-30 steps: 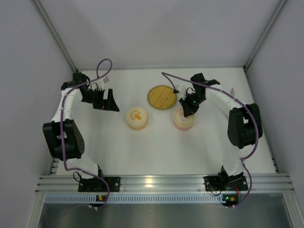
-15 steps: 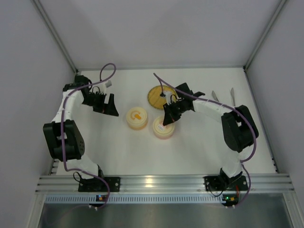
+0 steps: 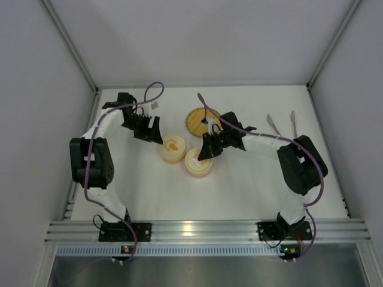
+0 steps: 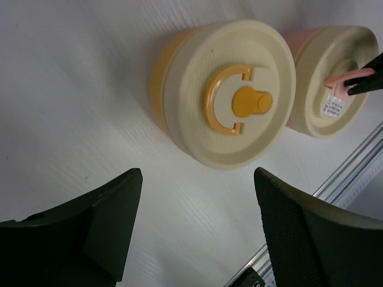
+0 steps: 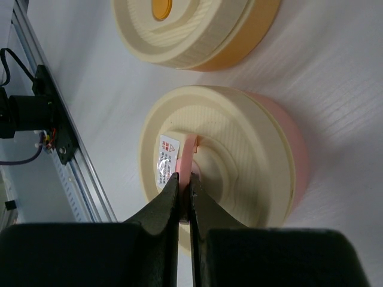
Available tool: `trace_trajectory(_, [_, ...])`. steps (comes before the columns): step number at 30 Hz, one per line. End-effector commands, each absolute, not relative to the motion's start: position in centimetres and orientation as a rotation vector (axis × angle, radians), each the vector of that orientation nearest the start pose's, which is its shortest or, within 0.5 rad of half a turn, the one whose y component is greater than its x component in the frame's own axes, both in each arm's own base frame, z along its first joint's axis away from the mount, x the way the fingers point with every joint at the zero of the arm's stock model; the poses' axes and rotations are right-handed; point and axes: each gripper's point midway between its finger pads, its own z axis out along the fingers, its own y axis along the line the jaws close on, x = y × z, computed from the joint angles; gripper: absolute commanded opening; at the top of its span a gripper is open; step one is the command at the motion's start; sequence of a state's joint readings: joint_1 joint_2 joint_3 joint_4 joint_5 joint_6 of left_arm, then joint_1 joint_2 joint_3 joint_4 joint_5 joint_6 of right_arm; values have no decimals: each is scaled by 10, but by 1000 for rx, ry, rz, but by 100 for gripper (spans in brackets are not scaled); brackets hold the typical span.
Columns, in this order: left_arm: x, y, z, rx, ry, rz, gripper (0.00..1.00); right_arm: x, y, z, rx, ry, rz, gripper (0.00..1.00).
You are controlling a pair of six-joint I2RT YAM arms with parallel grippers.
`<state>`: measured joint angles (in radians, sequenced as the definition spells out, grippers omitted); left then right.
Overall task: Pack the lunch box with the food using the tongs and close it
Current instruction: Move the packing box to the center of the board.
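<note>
The right end effector (image 5: 184,179) pinches the pink lid handle (image 5: 187,153); the left end effector (image 4: 197,179) stands wide before the orange box (image 4: 179,89). We cannot see under either lid.

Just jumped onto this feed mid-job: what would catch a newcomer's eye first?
The right gripper is shut on the pink handle atop the pink container, which sits right beside the orange container in the middle of the scene. The left gripper hovers open on the orange container's left. The tongs lie untouched at the far right.
</note>
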<state>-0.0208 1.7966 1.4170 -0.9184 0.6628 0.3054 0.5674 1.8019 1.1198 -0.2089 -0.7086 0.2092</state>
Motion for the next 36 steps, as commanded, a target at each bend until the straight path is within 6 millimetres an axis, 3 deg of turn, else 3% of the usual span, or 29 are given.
trace_trajectory(1, [383, -132, 121, 616, 2514, -830, 80, 244, 296, 18, -762, 2632, 1036, 0])
trace_trajectory(6, [394, -155, 107, 741, 2509, -752, 79, 231, 287, 13, -762, 2655, 1032, 0])
trace_trajectory(12, [424, -156, 104, 742, 2483, -702, 76, 218, 278, 8, -757, 2684, 1039, 0])
trace_trajectory(17, [432, -159, 96, 774, 2484, -710, 71, 207, 272, 2, -753, 2715, 1048, 0])
trace_trajectory(28, [401, -186, 88, 1005, 2435, -937, 62, 209, 252, -4, -697, 2747, 1052, 0])
trace_trajectory(36, [353, -173, 74, 1121, 2477, -939, 51, 201, 248, -4, -734, 2728, 1074, 0])
